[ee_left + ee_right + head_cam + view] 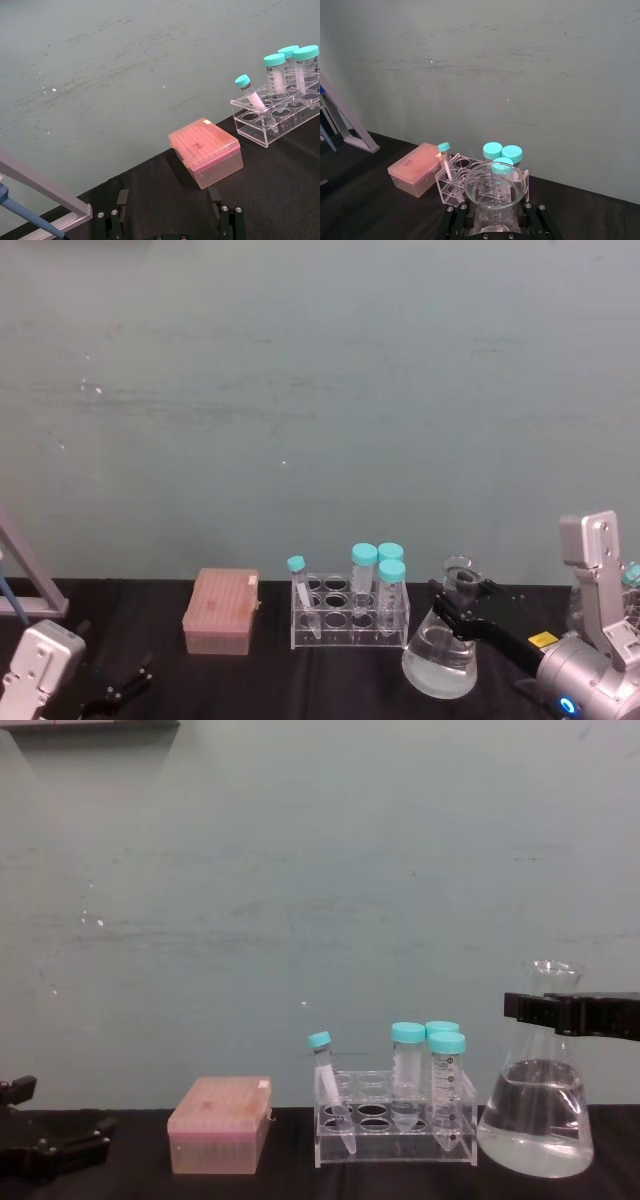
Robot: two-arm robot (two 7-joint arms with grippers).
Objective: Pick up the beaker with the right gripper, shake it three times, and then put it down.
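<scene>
Evidently the right gripper [460,594] had its flat jaws pressed together on the neck of the beaker [440,660], one jaw on each side just under the flared rim, so it was pinching glass, not standing spread (in the right wrist view the neck filled the whole gap between the fingers [456,219]). The beaker stood upright at the right end of the table [300,685], just beside the rack [350,618] and a little nearer the robot. Its wide base seemed to rest on the black top, though a slight lift could not be ruled out. Clear liquid filled the lower part of the cone, so I judged it bottom-heavy. The wall would be stiff, smooth and breakable, and likely to slip through a slack hold. The neck looked the right place to take it, since the flare above the jaws would act as a stop. The mouth was open, so hard shaking could throw liquid out, and the rack sat close enough to be struck by a sideways swing. In the rack stood the teal-capped tubes [378,565], one thin tube leaning. Left of the rack lay a pink box [222,612]. The left gripper [120,690] sat idle at the near left of the table, thin fingers spread and holding nothing.
</scene>
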